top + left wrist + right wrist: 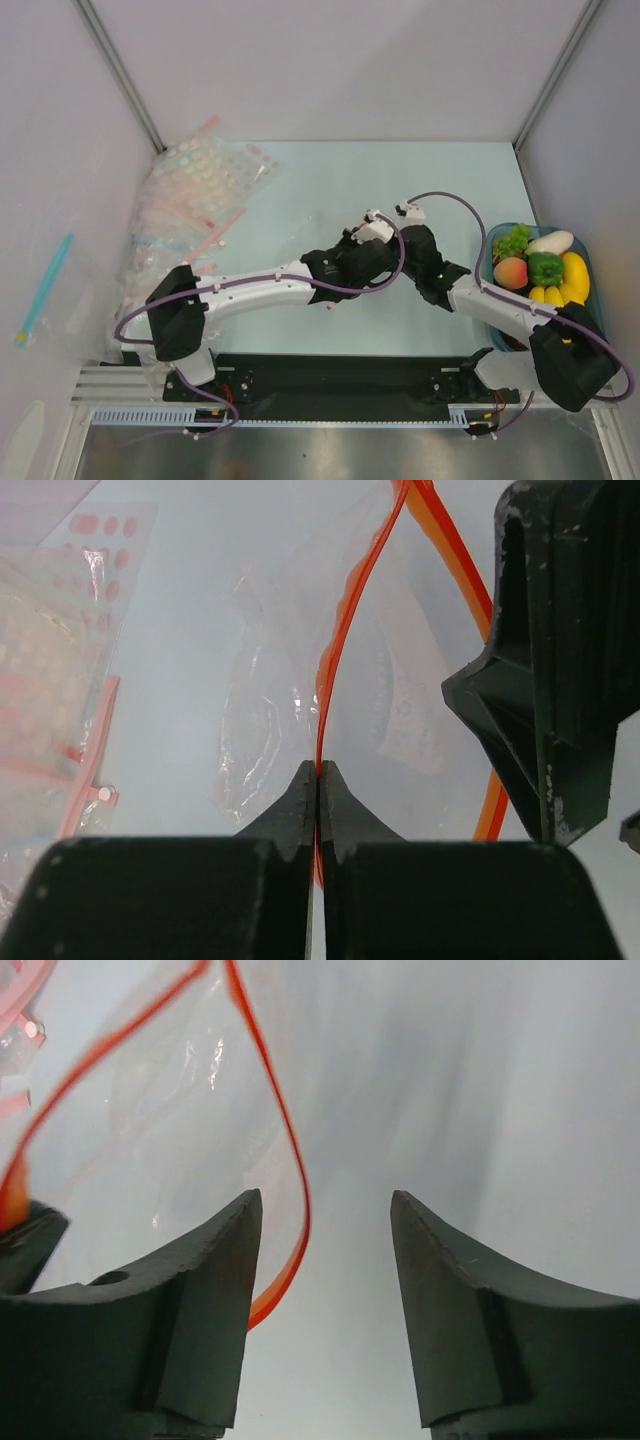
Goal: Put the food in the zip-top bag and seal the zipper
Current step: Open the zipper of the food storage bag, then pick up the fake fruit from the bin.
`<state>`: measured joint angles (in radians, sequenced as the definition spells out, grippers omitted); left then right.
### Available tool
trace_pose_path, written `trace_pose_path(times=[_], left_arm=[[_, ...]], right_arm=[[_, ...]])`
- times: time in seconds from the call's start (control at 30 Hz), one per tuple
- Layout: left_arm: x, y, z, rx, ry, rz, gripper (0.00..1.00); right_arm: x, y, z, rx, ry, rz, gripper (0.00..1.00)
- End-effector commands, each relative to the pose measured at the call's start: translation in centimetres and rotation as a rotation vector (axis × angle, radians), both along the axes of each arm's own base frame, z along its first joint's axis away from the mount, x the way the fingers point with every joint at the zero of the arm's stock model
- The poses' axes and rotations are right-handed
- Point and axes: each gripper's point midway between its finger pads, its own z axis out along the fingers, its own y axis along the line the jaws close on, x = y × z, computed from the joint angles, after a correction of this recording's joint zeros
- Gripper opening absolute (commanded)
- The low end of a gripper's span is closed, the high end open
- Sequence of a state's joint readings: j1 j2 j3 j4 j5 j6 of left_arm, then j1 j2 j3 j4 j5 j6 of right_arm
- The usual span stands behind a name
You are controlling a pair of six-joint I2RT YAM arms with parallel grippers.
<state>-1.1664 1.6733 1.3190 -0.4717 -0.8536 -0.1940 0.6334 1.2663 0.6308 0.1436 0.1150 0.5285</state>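
Observation:
My left gripper [318, 770] is shut on one red-orange zipper strip [340, 650] of the clear zip-top bag [260, 730], which hangs below it. The bag's mouth stands open, its two strips apart. My right gripper [325, 1200] is open and empty; the other strip [290, 1160] curves just past its left finger [215, 1260]. In the top view both grippers meet at the table's middle, left [372, 245] and right [418, 245], hiding the bag. The food lies in a blue tray [590, 262] at the right: an orange ball [511, 272], a green pepper [545, 268], a white radish [550, 241].
Yellow bananas [570, 280] and a green bunch [512, 240] share the tray. A heap of dotted clear bags with pink strips [200, 190] lies at the back left, also in the left wrist view [60, 650]. White walls enclose the table.

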Motion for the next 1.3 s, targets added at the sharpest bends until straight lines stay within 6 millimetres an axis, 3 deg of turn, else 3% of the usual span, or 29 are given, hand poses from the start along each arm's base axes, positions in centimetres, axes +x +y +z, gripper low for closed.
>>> trace_pose_path(times=[0.0, 0.13, 0.23, 0.3, 0.33, 0.43, 0.47, 0.53, 0.57, 0.7, 0.8, 0.93, 1.03, 1.13, 1.17, 1.23, 1.27], left_arm=[[1.4, -0.5, 0.9, -0.034, -0.029, 0.046, 0.0], [1.9, 0.0, 0.7, -0.039, -0.023, 0.064, 0.0], [2.0, 0.3, 1.0, -0.053, -0.025, 0.074, 0.0], [2.0, 0.3, 1.0, -0.056, -0.026, 0.071, 0.0], [1.9, 0.4, 1.2, -0.063, -0.028, 0.072, 0.0], [2.0, 0.5, 1.2, -0.06, -0.032, 0.077, 0.0], [2.0, 0.6, 1.3, -0.058, -0.033, 0.078, 0.0], [2.0, 0.6, 1.4, -0.059, -0.032, 0.079, 0.0], [1.9, 0.7, 1.5, -0.066, -0.03, 0.077, 0.0], [1.7, 0.7, 1.8, -0.082, -0.025, 0.071, 0.0], [1.6, 0.8, 1.8, -0.083, -0.023, 0.069, 0.0], [1.6, 0.8, 1.7, -0.076, -0.024, 0.071, 0.0], [1.7, 0.9, 1.8, -0.07, -0.03, 0.078, 0.0], [1.6, 0.8, 1.8, -0.066, -0.03, 0.077, 0.0], [1.6, 0.8, 1.9, -0.067, -0.033, 0.078, 0.0], [1.5, 0.8, 1.9, -0.066, -0.034, 0.077, 0.0], [1.5, 0.7, 1.9, -0.065, -0.032, 0.075, 0.0]], right_arm=[[1.0, -0.7, 3.6, 0.015, -0.092, -0.049, 0.6], [1.0, -2.6, 4.7, -0.016, -0.124, -0.118, 0.71], [0.9, -4.7, 6.3, -0.037, -0.16, -0.202, 0.72], [0.9, -7.0, 7.0, -0.073, -0.179, -0.308, 0.72], [0.4, -8.2, 7.8, -0.081, -0.187, -0.349, 0.79], [-0.2, -12.1, 9.0, -0.121, -0.22, -0.525, 0.82], [-0.7, -14.1, 10.3, -0.13, -0.259, -0.617, 0.82], [-1.8, -16.7, 10.5, -0.179, -0.258, -0.725, 0.97], [-2.4, -18.8, 12.3, -0.193, -0.294, -0.832, 0.98], [-4.7, -23.2, 14.6, -0.256, -0.316, -1.046, 1.0], [-6.5, -26.0, 14.7, -0.371, -0.3, -1.148, 1.0], [-7.6, -29.4, 14.6, -0.345, -0.258, -1.313, 1.0], [-6.5, -30.1, 13.9, -0.304, -0.208, -1.303, 1.0], [-5.7, -32.2, 12.6, -0.235, -0.12, -1.335, 1.0], [-5.2, -32.0, 12.0, -0.186, -0.084, -1.314, 1.0], [-5.1, -33.9, 11.1, -0.165, -0.04, -1.369, 1.0], [-4.7, -33.8, 10.6, -0.147, -0.018, -1.352, 1.0]])
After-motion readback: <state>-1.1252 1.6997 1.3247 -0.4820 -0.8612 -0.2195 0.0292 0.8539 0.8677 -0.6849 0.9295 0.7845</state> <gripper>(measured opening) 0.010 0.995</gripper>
